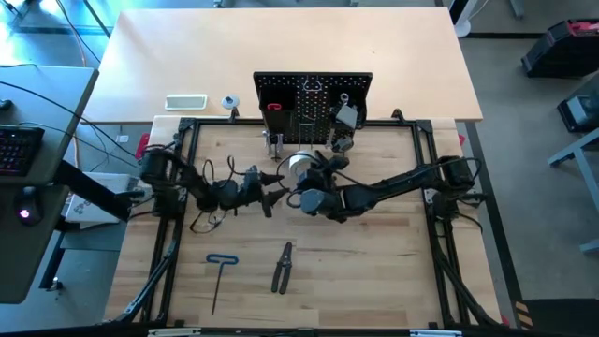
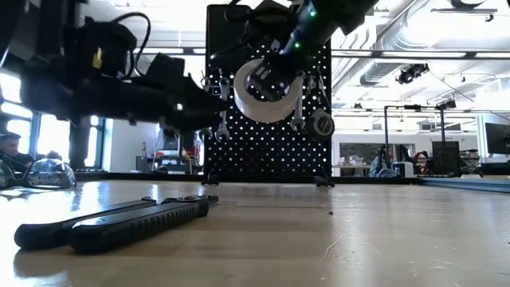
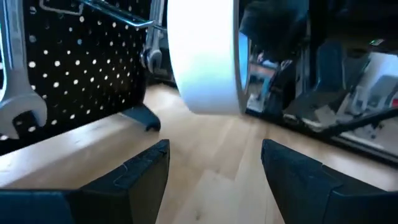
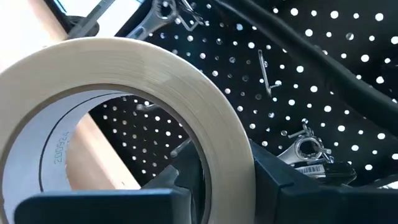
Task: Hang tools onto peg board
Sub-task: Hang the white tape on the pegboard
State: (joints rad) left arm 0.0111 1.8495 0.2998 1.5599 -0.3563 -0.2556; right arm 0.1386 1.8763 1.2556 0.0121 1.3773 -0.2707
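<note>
The black peg board (image 1: pixel 312 98) stands upright at the table's far edge, with wrenches (image 3: pixel 18 93) and a red-handled tool (image 1: pixel 274 106) hanging on it. My right gripper (image 1: pixel 307 176) is shut on a white tape roll (image 2: pixel 267 89), held in the air just in front of the board. My left gripper (image 3: pixel 214 155) is open and empty, level, just left of the roll and pointing at it. Dark-handled pliers (image 1: pixel 283 267) and a blue T-handle hex key (image 1: pixel 221 271) lie flat near the table's front. Safety glasses (image 2: pixel 40 174) lie left of centre. My right gripper holds the tape roll by its ring wall (image 4: pixel 227 155), one finger (image 4: pixel 186 174) inside the hole and the other (image 4: pixel 280 180) outside. The fingers come from the table's near side, slanting toward the board. The roll is lifted clear of the table, on edge, its hole toward the near side.
A white slab (image 1: pixel 185 101) and a small round item (image 1: pixel 228 101) lie on the far table behind the board's left side. The black table frame (image 1: pixel 178 187) runs along both sides. Bare wood lies between the arms and the front edge.
</note>
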